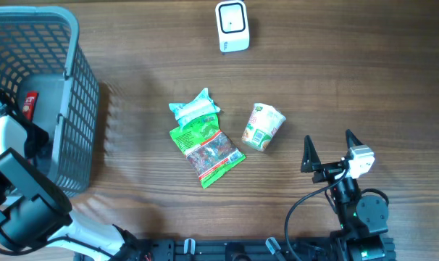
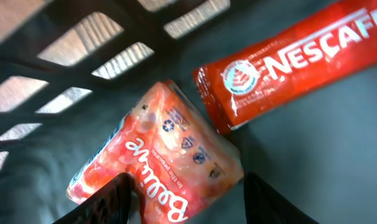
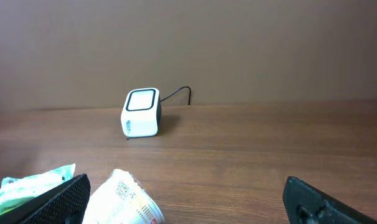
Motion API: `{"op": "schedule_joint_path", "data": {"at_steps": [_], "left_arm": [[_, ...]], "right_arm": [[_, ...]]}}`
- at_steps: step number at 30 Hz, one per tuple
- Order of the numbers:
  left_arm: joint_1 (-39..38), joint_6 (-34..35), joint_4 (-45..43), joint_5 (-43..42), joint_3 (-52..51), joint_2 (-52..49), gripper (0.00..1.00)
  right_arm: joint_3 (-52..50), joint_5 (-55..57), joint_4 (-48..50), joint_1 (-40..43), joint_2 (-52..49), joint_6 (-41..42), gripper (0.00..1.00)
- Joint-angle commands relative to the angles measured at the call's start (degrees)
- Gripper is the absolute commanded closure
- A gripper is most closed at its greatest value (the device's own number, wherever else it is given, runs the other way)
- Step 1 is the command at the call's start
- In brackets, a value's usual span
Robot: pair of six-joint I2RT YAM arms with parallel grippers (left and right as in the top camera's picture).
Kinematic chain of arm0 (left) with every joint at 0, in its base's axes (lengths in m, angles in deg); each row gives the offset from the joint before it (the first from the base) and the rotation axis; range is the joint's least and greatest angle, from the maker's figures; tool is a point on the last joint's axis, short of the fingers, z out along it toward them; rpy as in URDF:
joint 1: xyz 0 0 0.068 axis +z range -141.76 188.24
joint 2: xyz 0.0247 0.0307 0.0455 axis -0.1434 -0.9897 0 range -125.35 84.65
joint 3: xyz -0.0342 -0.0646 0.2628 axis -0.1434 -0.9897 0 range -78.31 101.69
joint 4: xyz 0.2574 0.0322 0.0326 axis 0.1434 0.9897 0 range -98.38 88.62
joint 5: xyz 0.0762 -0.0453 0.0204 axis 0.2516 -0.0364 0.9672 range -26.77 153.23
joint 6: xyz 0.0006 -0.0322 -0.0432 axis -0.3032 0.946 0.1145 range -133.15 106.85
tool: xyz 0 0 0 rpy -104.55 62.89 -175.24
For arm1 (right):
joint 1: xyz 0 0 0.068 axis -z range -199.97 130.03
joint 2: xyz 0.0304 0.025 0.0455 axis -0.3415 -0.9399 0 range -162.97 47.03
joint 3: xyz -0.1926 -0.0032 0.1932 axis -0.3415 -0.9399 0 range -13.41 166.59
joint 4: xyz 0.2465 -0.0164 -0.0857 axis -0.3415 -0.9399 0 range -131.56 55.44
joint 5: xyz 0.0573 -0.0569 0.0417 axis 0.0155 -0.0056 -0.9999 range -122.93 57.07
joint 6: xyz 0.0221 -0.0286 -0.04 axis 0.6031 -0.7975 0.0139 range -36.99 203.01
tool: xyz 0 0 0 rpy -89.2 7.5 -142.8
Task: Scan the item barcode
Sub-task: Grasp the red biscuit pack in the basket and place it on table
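My left gripper point(image 2: 187, 199) is down inside the grey basket point(image 1: 78, 80), over a pink-red packet point(image 2: 170, 149) lying on the basket floor. The jaws stand partly apart and straddle the packet. The left finger point(image 2: 107, 202) overlaps it; the right finger point(image 2: 269, 199) sits just off its corner. A red Nescafe sachet point(image 2: 288, 62) lies beside the packet. The white barcode scanner point(image 1: 232, 26) stands at the far middle of the table, also in the right wrist view as the scanner point(image 3: 142, 112). My right gripper point(image 1: 328, 156) rests open and empty at the near right.
A noodle cup point(image 1: 264, 126) lies on its side mid-table, next to a green snack bag point(image 1: 205, 148) and a pale teal packet point(image 1: 195, 109). The basket's mesh walls point(image 2: 64, 56) enclose my left gripper. The scanner's cable point(image 3: 179, 93) trails behind it.
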Motion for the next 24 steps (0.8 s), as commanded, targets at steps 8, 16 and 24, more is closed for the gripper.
{"op": "schedule_joint_path", "data": {"at_steps": [8, 16, 24], "left_arm": [[-4.24, 0.61, 1.33, -11.28, 1.36, 6.64, 0.18], [-0.44, -4.00, 2.36, -10.88, 1.60, 6.38, 0.13], [4.24, -3.98, 1.27, -15.43, -0.04, -2.29, 0.14]], "right_arm": [[-0.07, 0.87, 0.24, 0.13, 0.26, -0.22, 0.00], [-0.07, 0.87, 0.24, 0.13, 0.26, -0.22, 0.00], [-0.07, 0.87, 0.24, 0.13, 0.26, -0.24, 0.00]]}}
